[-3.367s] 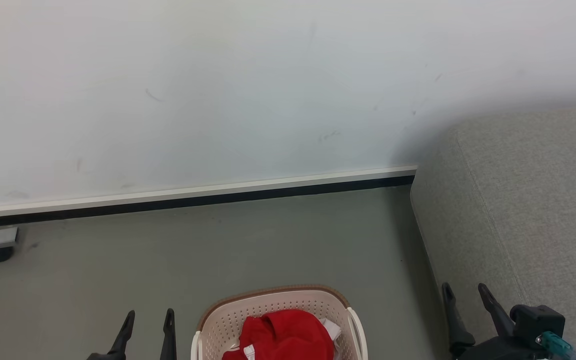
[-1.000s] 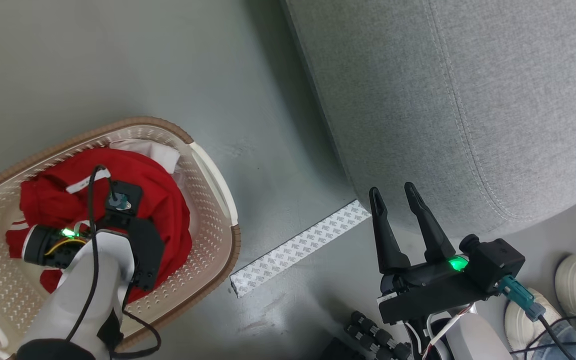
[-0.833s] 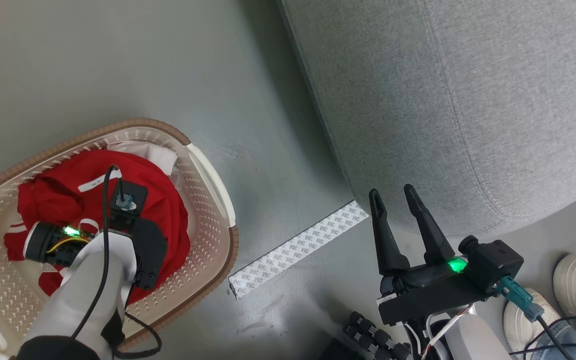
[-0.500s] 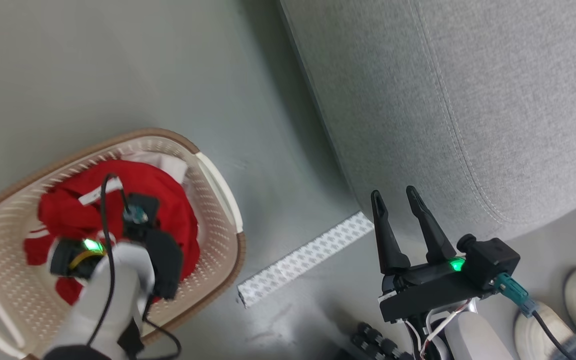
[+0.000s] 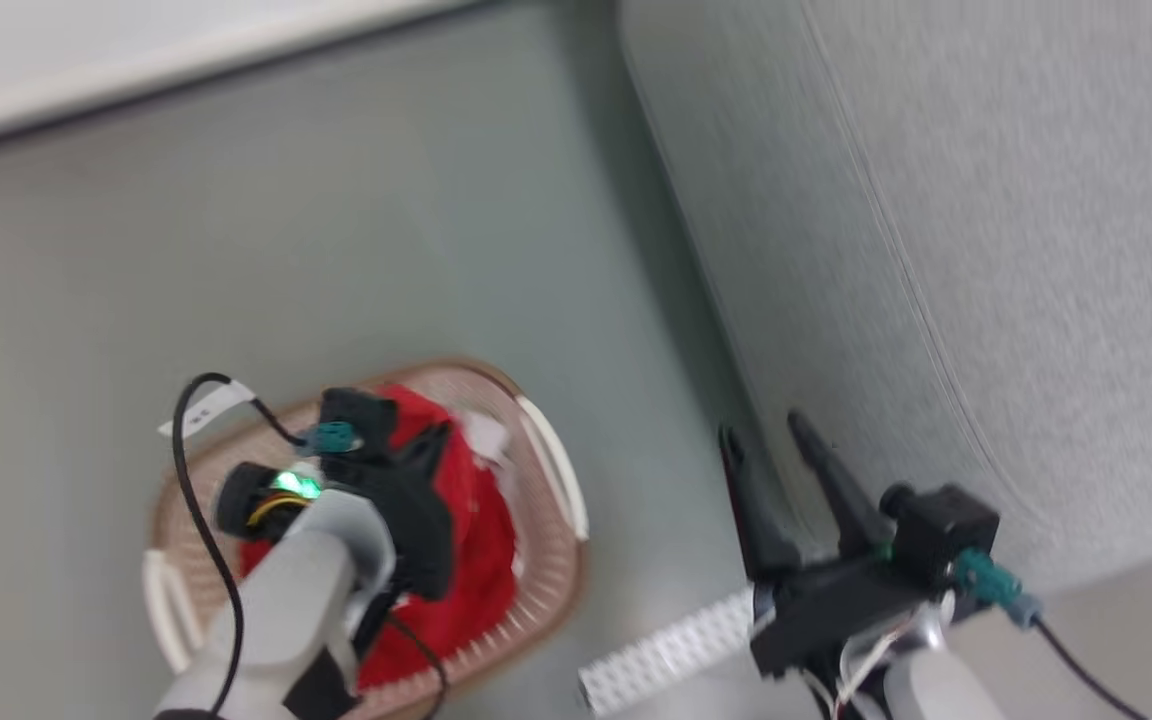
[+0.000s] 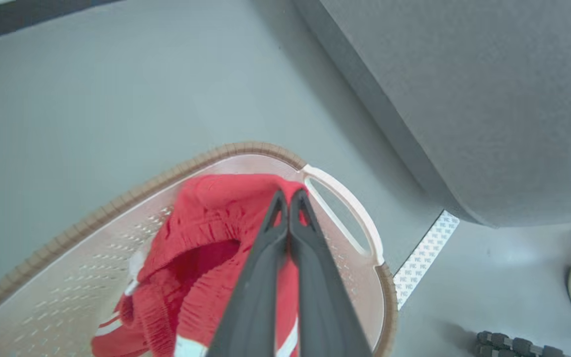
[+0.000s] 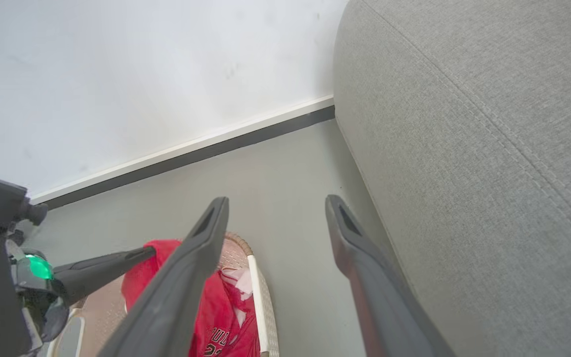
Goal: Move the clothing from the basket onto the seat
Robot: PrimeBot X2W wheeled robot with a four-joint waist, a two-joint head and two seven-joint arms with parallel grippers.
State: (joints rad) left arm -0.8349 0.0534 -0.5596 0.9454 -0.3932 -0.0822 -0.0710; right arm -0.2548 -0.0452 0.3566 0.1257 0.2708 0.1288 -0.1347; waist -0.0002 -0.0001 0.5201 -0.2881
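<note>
Grab step: left gripper (image 6: 288, 201) pinched shut on the soft red white-striped clothing (image 6: 206, 218) in the cream perforated plastic basket (image 6: 236, 148); right gripper (image 7: 276, 201) hangs open. Next, probably lift clear and swing to the grey fabric seat (image 6: 464, 99).

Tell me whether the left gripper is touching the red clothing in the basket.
Touching. The left wrist view shows the left gripper shut, its tips pinching a raised fold of the clothing, which peaks at them over the basket.

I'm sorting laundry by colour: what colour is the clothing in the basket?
The clothing is red with white stripes, clearest in the left wrist view.
</note>
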